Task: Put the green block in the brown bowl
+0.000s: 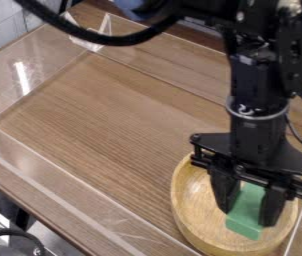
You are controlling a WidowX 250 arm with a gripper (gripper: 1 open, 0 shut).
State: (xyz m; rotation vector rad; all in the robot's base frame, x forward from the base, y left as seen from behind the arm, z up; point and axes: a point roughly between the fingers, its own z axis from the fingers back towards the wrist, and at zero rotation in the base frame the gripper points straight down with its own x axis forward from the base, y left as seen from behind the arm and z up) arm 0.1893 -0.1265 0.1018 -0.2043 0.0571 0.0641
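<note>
Nearest, at about seven o'clock in the view, a black cable [18,234] loops at the edge and looks well out of the way. At about four o'clock is the bowl [183,208], its pale rim showing to the left of the gripper [255,203] and below it. The block [253,212] is in the gripper, over the inside of the bowl, tilted, with its lower end pointing down toward the bowl's floor. The pincer is closed on the block, its fingers only as far apart as the block makes them. Whether the block's lower end touches the wood I cannot tell. The carrying looks done, so the step in hand is the setting down. Next calls for a small lowering if there is a gap beneath, then opening the fingers enough to free both sides and rising straight up. Let go too high, the block could bounce or tip; a sideways drift could catch the rim. Farther off, the arm [251,82] reaches up toward one o'clock, and a clear holder [92,38] stands at about eleven o'clock, apart from the work.
</note>
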